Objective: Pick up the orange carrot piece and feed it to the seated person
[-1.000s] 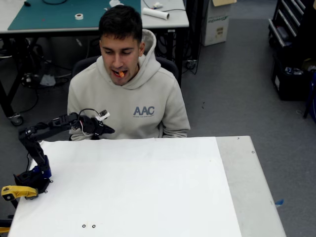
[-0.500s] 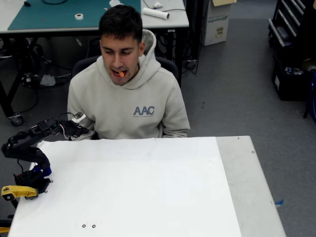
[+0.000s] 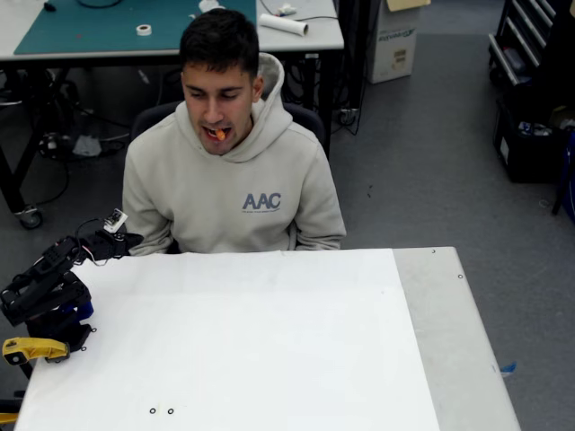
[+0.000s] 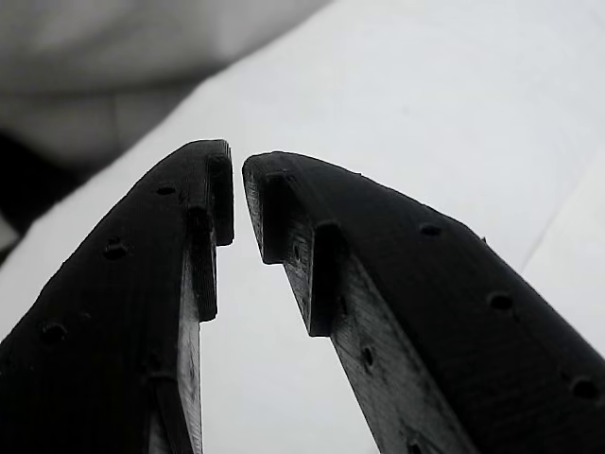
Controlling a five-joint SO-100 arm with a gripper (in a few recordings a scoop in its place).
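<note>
Clearly "AAC" marks the seated person's (image 3: 225, 171) hoodie; the tool (image 4: 237, 194) grips nothing.

Carrot piece (image 3: 219, 135) in seated person's (image 3: 235, 184) mouth, behind table (image 3: 269, 359).

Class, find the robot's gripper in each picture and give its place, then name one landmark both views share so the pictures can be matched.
Fixed view: the gripper is at the left, at the white table's far edge, beside the seated person's sleeve.
Wrist view: the gripper is at centre, its black fingers rising from the bottom edge, tips nearly shut, nothing between them.
Shared landmark: the white table.
</note>
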